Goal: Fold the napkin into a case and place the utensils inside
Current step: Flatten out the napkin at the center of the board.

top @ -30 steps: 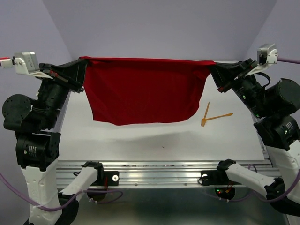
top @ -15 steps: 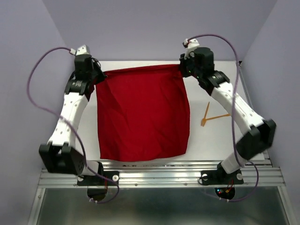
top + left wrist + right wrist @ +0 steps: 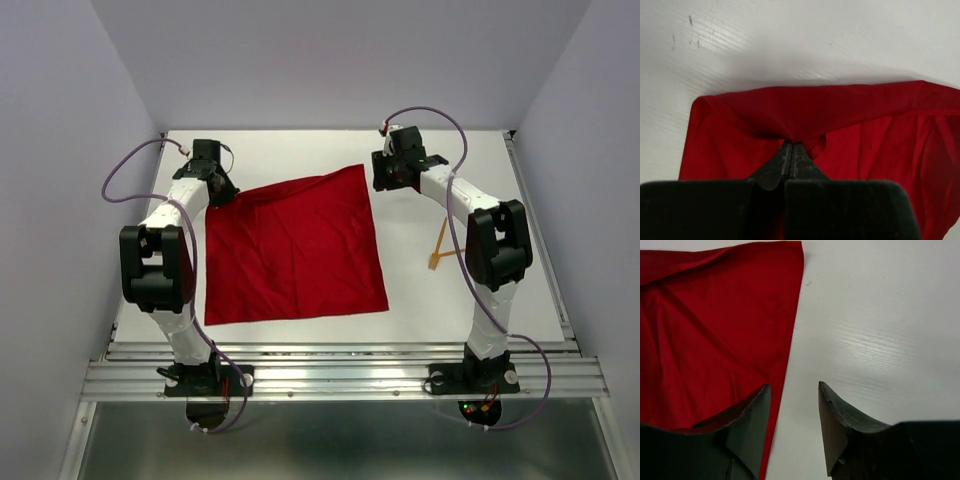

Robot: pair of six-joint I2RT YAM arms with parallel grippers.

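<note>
**No Legible Text in Any View**

No words, labels, brand marks, numbers or signs can be read in the top view or in either wrist view.
</note>
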